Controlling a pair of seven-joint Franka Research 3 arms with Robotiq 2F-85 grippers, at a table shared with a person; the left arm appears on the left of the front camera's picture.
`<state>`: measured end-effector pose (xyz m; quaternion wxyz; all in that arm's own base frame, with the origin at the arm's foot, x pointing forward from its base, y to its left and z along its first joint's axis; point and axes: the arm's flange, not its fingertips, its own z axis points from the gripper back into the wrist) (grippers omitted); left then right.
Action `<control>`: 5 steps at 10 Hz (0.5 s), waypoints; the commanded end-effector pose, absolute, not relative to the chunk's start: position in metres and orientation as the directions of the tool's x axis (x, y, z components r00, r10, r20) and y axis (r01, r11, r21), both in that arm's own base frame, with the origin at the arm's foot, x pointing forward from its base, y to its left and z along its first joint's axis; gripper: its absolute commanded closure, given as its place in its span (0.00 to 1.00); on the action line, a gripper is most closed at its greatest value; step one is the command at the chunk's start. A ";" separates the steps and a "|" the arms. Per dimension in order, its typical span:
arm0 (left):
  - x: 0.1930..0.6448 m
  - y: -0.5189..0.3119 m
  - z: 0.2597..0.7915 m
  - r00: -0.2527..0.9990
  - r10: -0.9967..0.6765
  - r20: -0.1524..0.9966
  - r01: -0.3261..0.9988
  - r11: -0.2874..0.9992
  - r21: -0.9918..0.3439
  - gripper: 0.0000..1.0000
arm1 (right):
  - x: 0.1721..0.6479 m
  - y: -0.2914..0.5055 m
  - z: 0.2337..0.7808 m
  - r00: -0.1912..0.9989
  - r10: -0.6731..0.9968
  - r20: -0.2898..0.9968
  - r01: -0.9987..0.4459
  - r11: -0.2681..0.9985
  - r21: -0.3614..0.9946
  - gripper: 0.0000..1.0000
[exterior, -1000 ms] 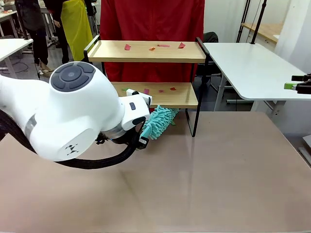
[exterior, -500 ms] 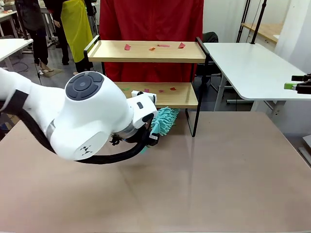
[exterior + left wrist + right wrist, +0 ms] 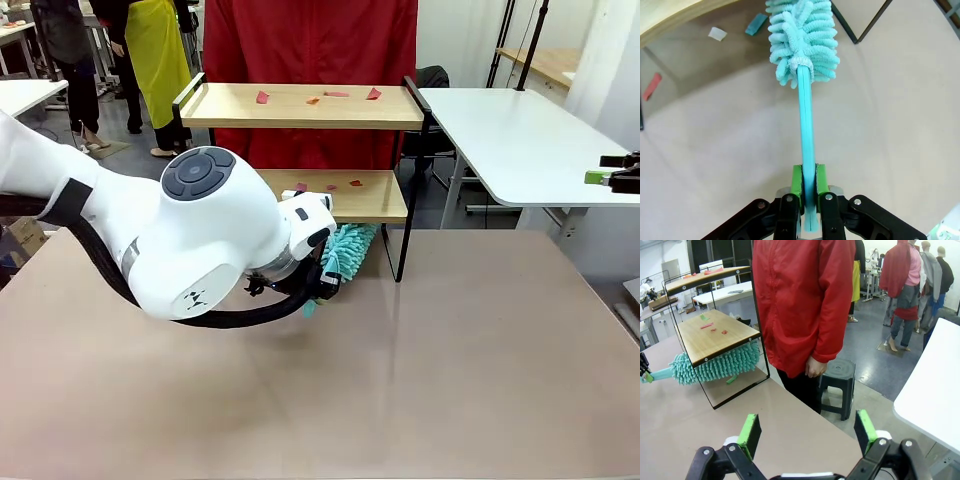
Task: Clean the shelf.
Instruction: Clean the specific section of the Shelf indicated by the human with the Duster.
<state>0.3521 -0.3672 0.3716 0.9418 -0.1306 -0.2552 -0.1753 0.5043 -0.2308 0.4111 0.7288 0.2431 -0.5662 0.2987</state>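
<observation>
Sweeping beneath the shelf (image 3: 300, 105), by my reckoning.

Front view: the shelf stands at the far edge of the table (image 3: 450, 350), with red scraps (image 3: 262, 97) on both boards. The duster (image 3: 350, 250) has its head low under the lower board.

Left wrist view: left gripper (image 3: 808, 182), green pads (image 3: 797, 180) pinching the teal handle. The fluffy head lies near loose scraps (image 3: 717, 34) on the table.

Right wrist view: right gripper (image 3: 807, 432), spread wide and empty, well apart from the shelf.

Next, likely: raise the head onto a board and brush the scraps off, keeping clear of the frame.
</observation>
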 end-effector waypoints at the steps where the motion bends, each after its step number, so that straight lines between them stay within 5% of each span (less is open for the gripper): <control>1: 0.351 -0.365 0.374 0.794 -0.275 0.543 0.418 0.895 -0.157 0.87 | 0.505 -0.227 0.415 0.197 0.159 0.967 -0.698 0.716 0.025 0.00; 5: 0.340 -0.416 0.358 0.768 -0.215 0.603 0.347 0.932 -0.109 0.87 | 0.505 -0.227 0.415 0.197 0.159 0.967 -0.698 0.716 0.025 0.00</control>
